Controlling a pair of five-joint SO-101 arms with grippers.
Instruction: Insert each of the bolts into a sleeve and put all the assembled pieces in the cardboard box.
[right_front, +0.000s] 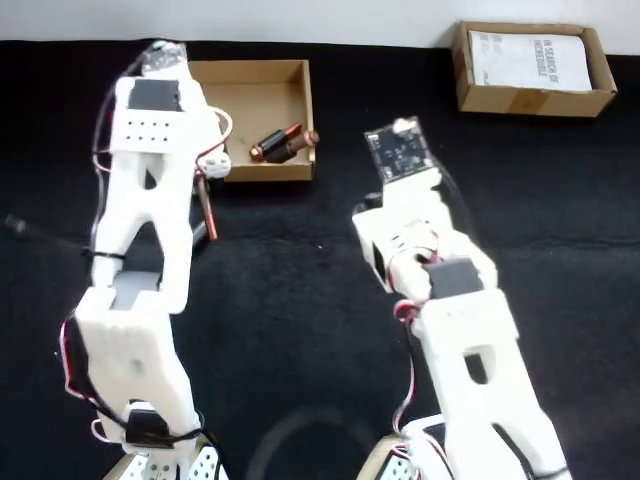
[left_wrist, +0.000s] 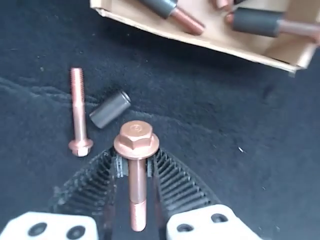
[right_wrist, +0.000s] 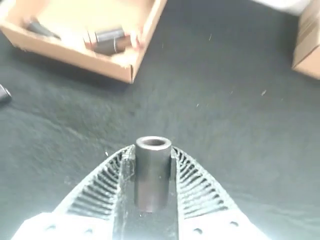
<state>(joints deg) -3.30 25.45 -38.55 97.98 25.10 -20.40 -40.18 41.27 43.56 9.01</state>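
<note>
with the left tool (left_wrist: 136, 165), pinching a copper-coloured metal bolt with a hex flange head (left_wrist: 136, 186) by its shank, clamped tight, head out past the tips and threaded end back toward the wrist. with the right tool (right_wrist: 152, 161), likewise closed down on a short dark grey metal sleeve (right_wrist: 152, 172), held lengthwise with its open bore facing outward.

judged as the joining step: one part in each tool, not yet brought together, well apart above the black cloth table (right_front: 300, 280). calls next for lining the two up, thread end to bore, then sliding the bolt home. looks awkward as gripped, with the head as the bolt's free end, so probably needs a wrist turn or a regrip before mating.

lying loose on the table, just beside each other and clear of the tools: a second copper bolt (left_wrist: 77, 112) and a second dark sleeve (left_wrist: 109, 110), so at least one more pair to do. resting in the open brown cardboard box (right_front: 255, 172): assembled bolt-and-sleeve pieces (right_front: 283, 143), seemingly two or three, hard to count.
</note>
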